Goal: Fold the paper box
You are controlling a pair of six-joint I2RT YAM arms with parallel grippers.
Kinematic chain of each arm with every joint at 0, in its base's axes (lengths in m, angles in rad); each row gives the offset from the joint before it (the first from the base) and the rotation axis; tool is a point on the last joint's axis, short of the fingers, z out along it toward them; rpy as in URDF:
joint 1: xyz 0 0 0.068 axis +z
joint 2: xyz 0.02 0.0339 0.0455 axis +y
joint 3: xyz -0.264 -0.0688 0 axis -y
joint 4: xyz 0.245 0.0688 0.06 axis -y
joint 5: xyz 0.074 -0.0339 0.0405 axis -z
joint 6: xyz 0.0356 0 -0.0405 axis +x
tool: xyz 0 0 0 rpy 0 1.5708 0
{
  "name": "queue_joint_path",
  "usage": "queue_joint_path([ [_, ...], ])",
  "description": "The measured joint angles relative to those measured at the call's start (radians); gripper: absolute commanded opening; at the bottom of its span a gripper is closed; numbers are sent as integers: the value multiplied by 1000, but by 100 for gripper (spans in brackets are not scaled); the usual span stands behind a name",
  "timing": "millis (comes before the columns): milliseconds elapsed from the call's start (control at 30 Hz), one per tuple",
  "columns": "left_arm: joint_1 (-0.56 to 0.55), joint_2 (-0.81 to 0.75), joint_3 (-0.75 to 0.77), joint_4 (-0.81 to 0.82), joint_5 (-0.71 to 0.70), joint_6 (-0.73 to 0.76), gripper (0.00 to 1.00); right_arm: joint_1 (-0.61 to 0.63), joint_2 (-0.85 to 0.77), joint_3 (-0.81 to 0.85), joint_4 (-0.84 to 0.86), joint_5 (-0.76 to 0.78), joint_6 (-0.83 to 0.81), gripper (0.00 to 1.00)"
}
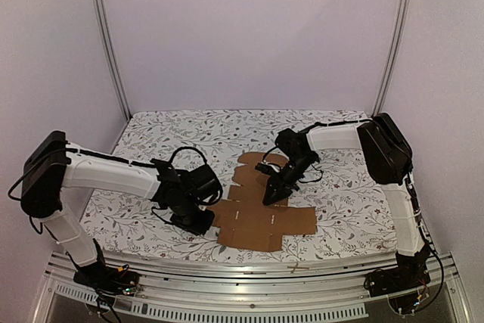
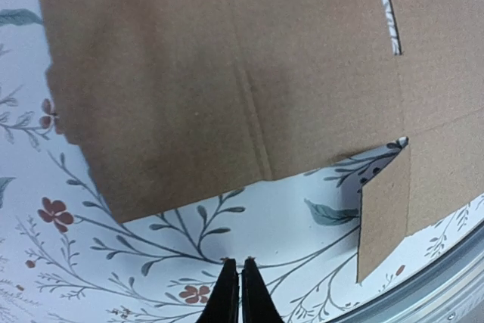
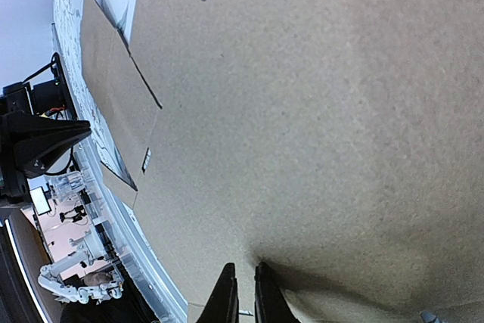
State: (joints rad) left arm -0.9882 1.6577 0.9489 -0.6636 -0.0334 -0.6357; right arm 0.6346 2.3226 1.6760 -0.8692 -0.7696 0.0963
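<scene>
Two white arms with black joints
The left arm [image 1: 113,175] and right arm [image 1: 336,138] have white shells between boxy black joint housings. Black cables [image 1: 185,153] loop near each wrist. The left gripper [image 2: 241,266] and right gripper [image 3: 243,271] are tapered and black. The bases [image 1: 106,277], at 7 and 5 o'clock, seem to carry thin coloured wires.

The paper box [image 1: 257,221] (brown die-cut sheet) lies flat, unfolded.

— What's around the table [image 1: 344,221] on your feed?
— I see plain pale lilac walls [image 1: 249,28] and two aluminium posts [image 1: 108,43] at the back corners. The light is soft and even.
— And the surface?
— A white floral cloth [image 1: 189,130], with a slotted metal rail [image 1: 249,287] along the near edge.
</scene>
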Motion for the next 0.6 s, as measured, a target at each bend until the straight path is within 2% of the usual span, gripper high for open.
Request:
queue_joint_path([
  [167,-21,57,10,52,54,8,1,0,1,0,0,0,0,8],
  [600,-88,127,173,94,146,19,0,0,2,0,1,-3,0,7],
])
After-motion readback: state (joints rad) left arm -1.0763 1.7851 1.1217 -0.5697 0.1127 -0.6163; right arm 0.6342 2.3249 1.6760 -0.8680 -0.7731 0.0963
